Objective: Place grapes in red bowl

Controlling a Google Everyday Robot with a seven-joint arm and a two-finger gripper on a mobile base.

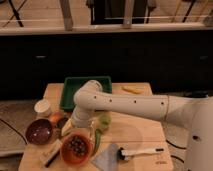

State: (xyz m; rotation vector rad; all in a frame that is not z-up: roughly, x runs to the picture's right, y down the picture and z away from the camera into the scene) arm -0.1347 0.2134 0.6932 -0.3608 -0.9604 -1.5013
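Observation:
The red bowl (75, 150) stands at the table's front left, orange-red with a bright rim. The grapes (78, 145), a dark clustered bunch, lie inside it. My white arm reaches in from the right and bends down. My gripper (76, 128) hangs just above the bowl's far rim, largely hidden by the wrist. It is apart from the grapes.
A dark maroon bowl (39, 131) sits left of the red bowl, with an orange fruit (56, 118) and a white cup (43, 107) behind it. A green tray (70, 87) is at the back, a banana (132, 90) at back right. A white-handled brush (140, 151) and grey cloth (106, 160) lie front right.

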